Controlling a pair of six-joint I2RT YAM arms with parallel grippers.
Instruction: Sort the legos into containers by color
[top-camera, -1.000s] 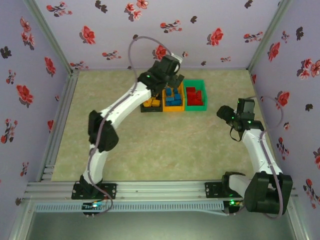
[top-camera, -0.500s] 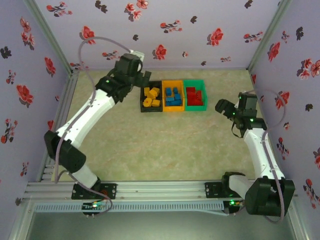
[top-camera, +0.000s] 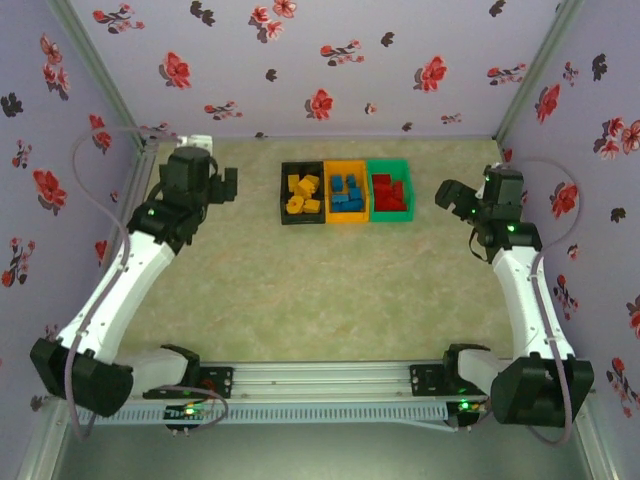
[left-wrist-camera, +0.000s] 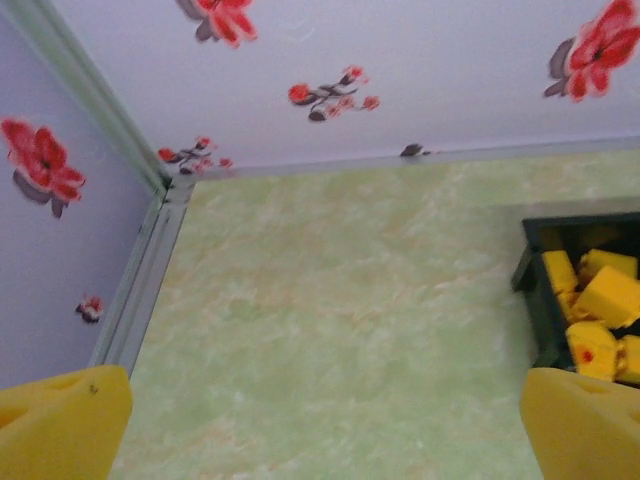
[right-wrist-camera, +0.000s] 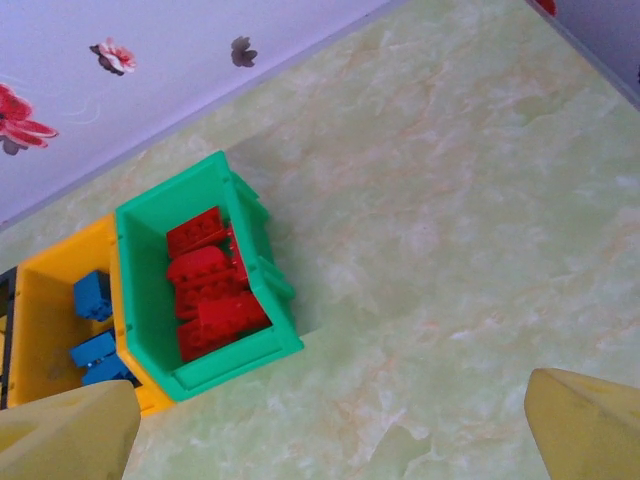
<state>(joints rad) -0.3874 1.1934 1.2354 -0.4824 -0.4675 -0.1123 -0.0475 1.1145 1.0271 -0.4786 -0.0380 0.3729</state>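
Note:
Three containers stand side by side at the back of the mat. The black bin (top-camera: 302, 221) holds yellow legos (top-camera: 302, 193), the orange bin (top-camera: 347, 218) blue legos (top-camera: 347, 194), the green bin (top-camera: 390, 217) red legos (top-camera: 388, 190). My left gripper (top-camera: 228, 186) hangs open to the left of the bins, over bare mat. In its wrist view the left gripper (left-wrist-camera: 325, 430) has the black bin (left-wrist-camera: 530, 270) and yellow legos (left-wrist-camera: 600, 300) at the right edge. My right gripper (top-camera: 448, 195) stands open, right of the green bin (right-wrist-camera: 262, 265) with its red legos (right-wrist-camera: 205, 285); nothing lies between the right gripper (right-wrist-camera: 330, 430) fingers.
Floral walls close in the back and both sides. A metal rail (top-camera: 130, 210) runs along the mat's left edge and a frame rail (top-camera: 320, 378) along the front. The marbled green mat (top-camera: 330, 290) lies bare in front of the bins.
My left arm has swung from above the bins out to the left. The right gripper has opened wider and drawn back a little toward the right wall.

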